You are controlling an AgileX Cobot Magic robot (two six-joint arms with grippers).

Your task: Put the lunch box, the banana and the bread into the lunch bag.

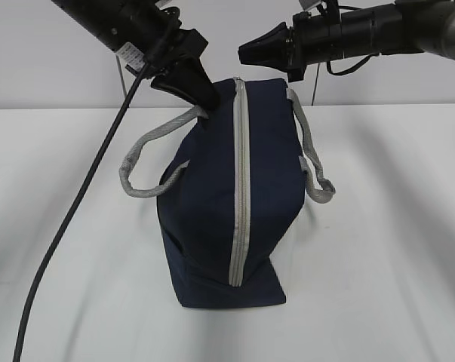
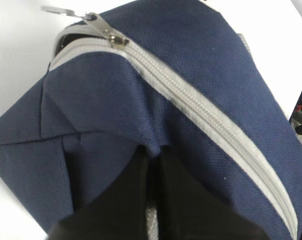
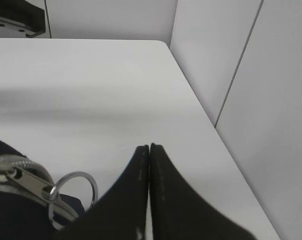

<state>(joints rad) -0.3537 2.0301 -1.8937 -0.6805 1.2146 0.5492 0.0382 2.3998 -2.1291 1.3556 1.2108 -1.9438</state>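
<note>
The navy lunch bag (image 1: 204,196) stands on the white table with its grey zipper (image 1: 240,181) run nearly its whole length. My left gripper (image 1: 210,99) is at the bag's top left corner. In the left wrist view it (image 2: 153,151) is shut on a fold of the bag's fabric (image 2: 191,65), with a bit of grey strap between the fingers. The zipper slider (image 2: 113,39) sits near the far end, beside a small dark gap. My right gripper (image 1: 244,53) hovers above the bag's top, shut and empty (image 3: 149,146), next to the ring pull (image 3: 73,197). Lunch box, banana and bread are out of view.
Grey strap handles hang off the bag's left (image 1: 140,162) and right (image 1: 315,166) sides. The left arm's black cable (image 1: 69,219) trails down over the table (image 1: 385,249). A white wall stands behind, and the table's far edge meets a wall panel (image 3: 231,75).
</note>
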